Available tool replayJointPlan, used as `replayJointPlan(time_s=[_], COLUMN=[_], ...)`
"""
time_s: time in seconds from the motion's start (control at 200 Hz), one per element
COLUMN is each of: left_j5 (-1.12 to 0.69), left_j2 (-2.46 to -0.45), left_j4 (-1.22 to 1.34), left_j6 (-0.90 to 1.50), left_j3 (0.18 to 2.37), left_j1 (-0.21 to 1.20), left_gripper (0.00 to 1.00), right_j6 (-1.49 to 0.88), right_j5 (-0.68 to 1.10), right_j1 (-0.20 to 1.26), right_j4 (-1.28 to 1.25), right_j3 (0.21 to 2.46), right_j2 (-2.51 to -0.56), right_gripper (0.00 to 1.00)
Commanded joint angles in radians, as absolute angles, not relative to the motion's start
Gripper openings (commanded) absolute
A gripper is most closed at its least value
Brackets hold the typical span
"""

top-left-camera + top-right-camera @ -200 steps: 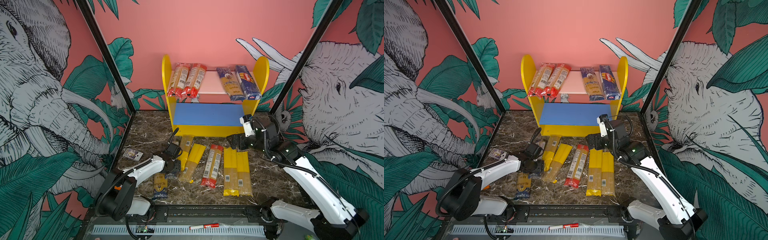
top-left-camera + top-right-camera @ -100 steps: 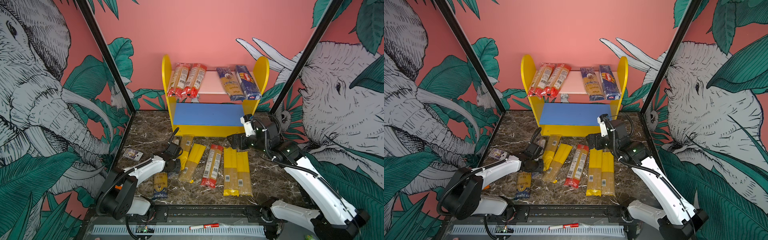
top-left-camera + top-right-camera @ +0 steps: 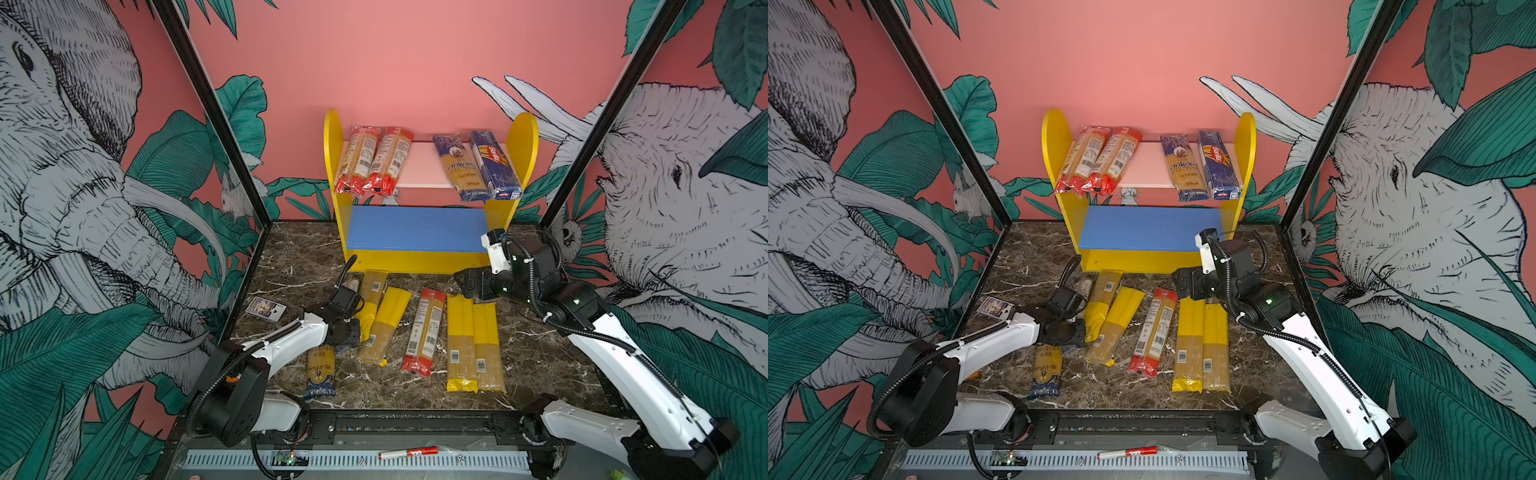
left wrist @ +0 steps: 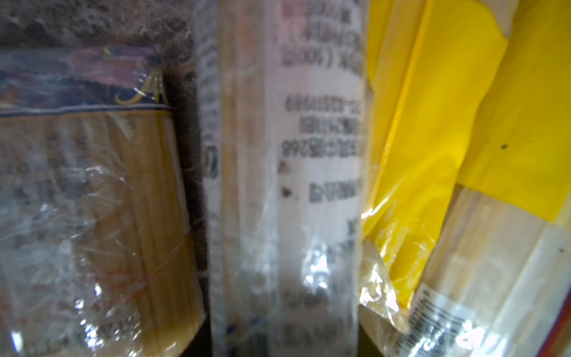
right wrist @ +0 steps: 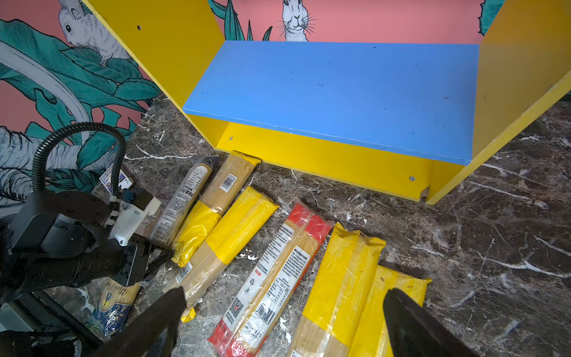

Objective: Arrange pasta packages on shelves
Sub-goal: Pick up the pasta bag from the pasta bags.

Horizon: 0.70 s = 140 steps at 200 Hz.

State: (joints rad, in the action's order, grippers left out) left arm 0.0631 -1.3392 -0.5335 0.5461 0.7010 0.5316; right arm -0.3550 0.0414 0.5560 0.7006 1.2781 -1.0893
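Right now my left gripper [image 5: 150, 254] clamps the clear pack [image 5: 182, 201] lying on the table [image 5: 494, 247] in front of the shelf [image 5: 340, 92]; my right gripper [image 5: 284, 293] hangs wide open above the yellow packs [image 5: 340, 278] nearby.

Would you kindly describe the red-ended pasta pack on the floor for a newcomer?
Find the yellow shelf unit at the back wall. A row of spaghetti packs lies on the marble floor before it. The red-ended pack is the only one there with red ends; both neighbours wear yellow wrappers.
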Motion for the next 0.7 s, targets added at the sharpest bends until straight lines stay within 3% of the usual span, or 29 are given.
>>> replayJointPlan(time_s=[0.0, 0.475, 0.695], left_j5=[0.1, 0.09, -0.016], left_j2=[-1.276, -1.069, -0.988], left_j4=[-0.597, -0.672, -0.687], left_j6=[0.52, 0.5, 0.486], left_j3=[0.744, 0.781, 0.833], left_j1=[0.535, 0.535, 0.535], left_gripper=[0.0, 0.0, 0.0], right_j6=[-0.365, -0.372, -0.371], right_j5=[0.05, 0.054, 0.063], right_j1=[0.552, 0.552, 0.553], right_j4=[0.692, 0.685, 0.676], right_j3=[1.305, 1.305, 1.305], right_j2=[-1.066, -1.068, -1.076], right_gripper=[0.99, 0.99, 0.99])
